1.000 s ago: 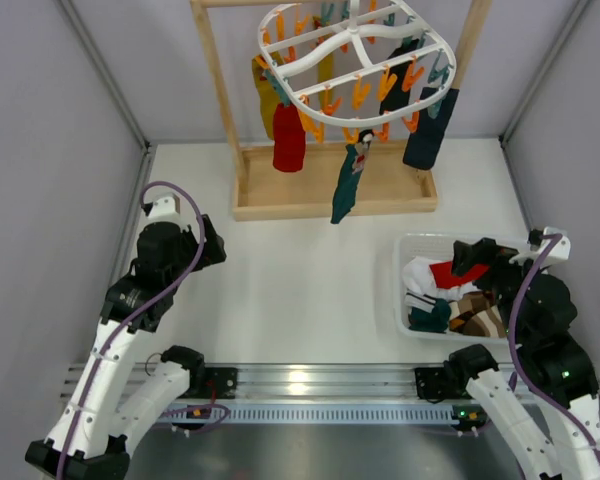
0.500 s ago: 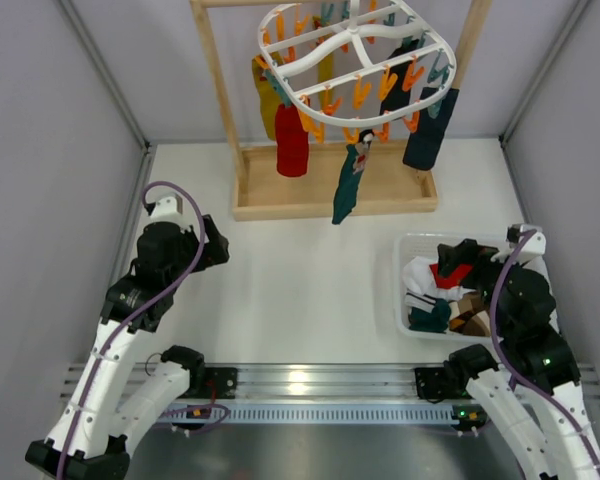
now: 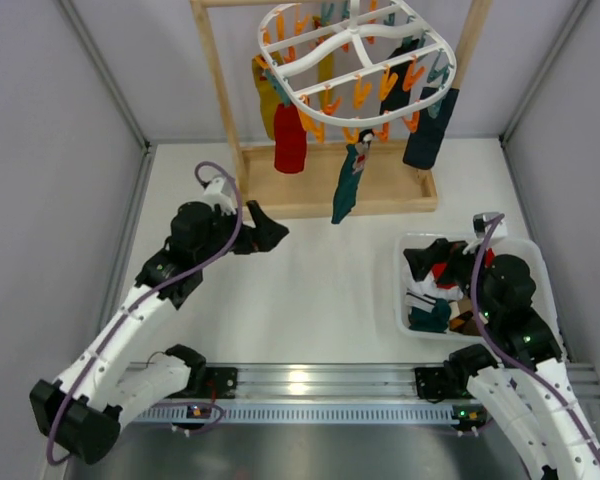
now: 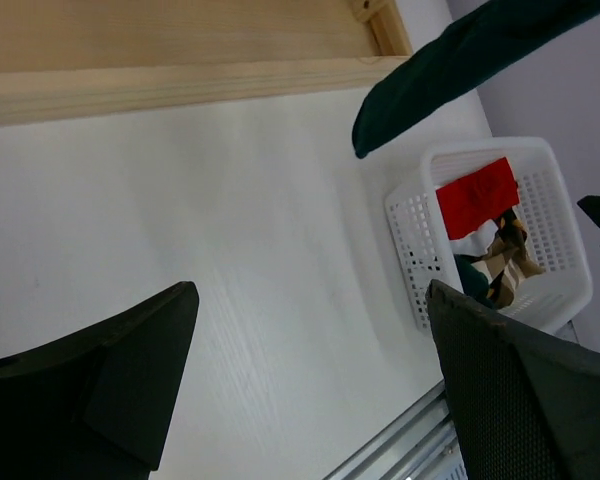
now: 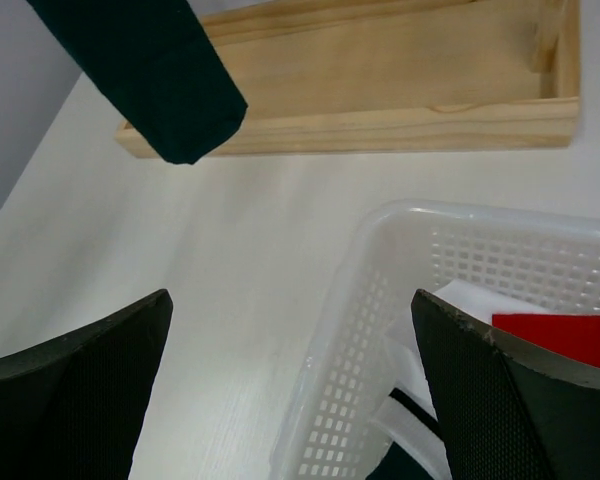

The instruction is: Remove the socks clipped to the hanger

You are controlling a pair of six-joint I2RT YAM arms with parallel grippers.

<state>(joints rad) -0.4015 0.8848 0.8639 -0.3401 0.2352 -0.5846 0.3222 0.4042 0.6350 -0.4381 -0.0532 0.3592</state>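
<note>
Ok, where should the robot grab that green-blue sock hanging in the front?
Probably the loose lower half of the teal sock, coming from the near, open side. It hangs straight down from a peg at the front edge of the hanger, with nothing in front of it. The open left gripper sits closest; pinch across the flat fabric and pull downward.

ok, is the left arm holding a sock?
No, the left fingers stand wide apart with nothing gripped, only the table showing between them.
</note>
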